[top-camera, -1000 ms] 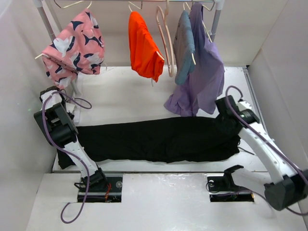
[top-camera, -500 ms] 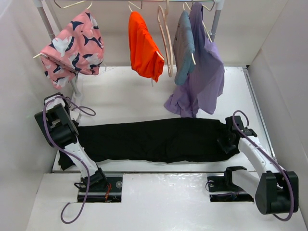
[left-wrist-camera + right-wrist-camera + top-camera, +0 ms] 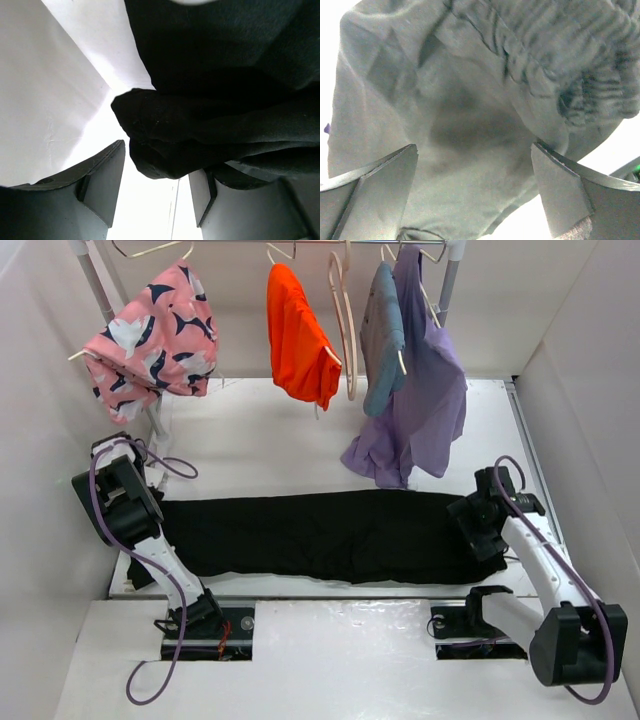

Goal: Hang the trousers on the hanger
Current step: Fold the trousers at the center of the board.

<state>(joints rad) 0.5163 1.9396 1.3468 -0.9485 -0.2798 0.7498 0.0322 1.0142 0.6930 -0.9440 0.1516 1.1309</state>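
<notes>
The black trousers [image 3: 320, 535] lie flat across the table from left to right. An empty pale beige hanger [image 3: 347, 335] hangs on the rail at the back, between the orange and the blue-grey garment. My left arm [image 3: 120, 502] stands over the trousers' left end. In the left wrist view my left gripper [image 3: 155, 200] is open, and a bunched leg end [image 3: 160, 150] lies at its fingertips over bare table. My right gripper [image 3: 480, 523] is at the trousers' right end. It stands wide open [image 3: 475, 190] over the ribbed waistband [image 3: 555, 65], with fabric filling the gap.
On the rail hang a pink patterned garment [image 3: 155, 335], an orange garment [image 3: 297, 335], a blue-grey garment [image 3: 382, 340] and a purple shirt [image 3: 420, 410] whose hem reaches the table just behind the trousers. White walls close in left and right. A rail post [image 3: 158, 430] stands by my left arm.
My right gripper came back from the far corner of the waist toward the near side and now stands open. The waist end now lies flatter. My left arm shifted slightly nearer.
</notes>
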